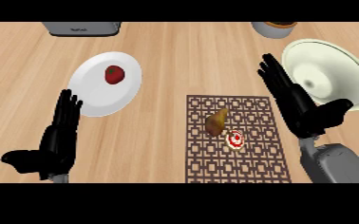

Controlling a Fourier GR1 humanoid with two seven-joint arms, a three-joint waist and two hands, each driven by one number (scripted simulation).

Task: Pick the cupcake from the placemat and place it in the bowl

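A small cupcake with white icing and a red top sits on the brown patterned placemat, right of centre. A brownish pear-like item lies just up and left of it on the mat. The pale cream bowl stands at the right edge. My right hand is open, fingers straight, hovering between the mat's right edge and the bowl, apart from the cupcake. At the lower left my left hand rests open with fingers up.
A white plate with a red tomato-like fruit lies at the left. A grey appliance stands at the back left. A grey pot stands at the back right.
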